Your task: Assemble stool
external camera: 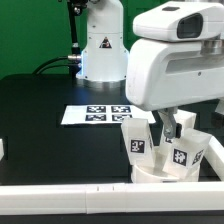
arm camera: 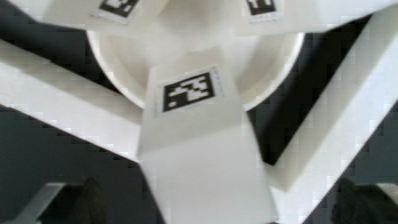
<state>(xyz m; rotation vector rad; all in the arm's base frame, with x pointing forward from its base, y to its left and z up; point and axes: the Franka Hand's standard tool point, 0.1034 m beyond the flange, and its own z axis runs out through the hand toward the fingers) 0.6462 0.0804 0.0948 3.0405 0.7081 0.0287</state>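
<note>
Sitting on the black table [external camera: 40, 140], the white Franka arm [external camera: 175, 60] fills the upper part of the exterior view, its wrist bent down over the stool [external camera: 165, 160]. Landmark = round seat [external camera: 150, 176], lying flat at the table's near edge, close against a white rail [external camera: 70, 198] that runs along that edge. Several blocky legs stand up out of the seat, tags facing outward: one leg [external camera: 137, 140] on the exterior view's left side of the seat, another leg [external camera: 186, 152] on the exterior view's right side. Gripper [external camera: 172, 126] hangs right above the seat, down astride the right-hand leg; fingers spread wide, nothing pinched. Marker board [external camera: 98, 115] lies flat beyond the seat, well apart from it, toward the arm's base. Wrist view: seat rim [arm camera: 111, 75] underneath, tagged leg [arm camera: 192, 130] running across the middle, tag [arm camera: 191, 91] sharp, dark fingertips [arm camera: 54, 205] blurred either side of the leg, not touching it.
</note>
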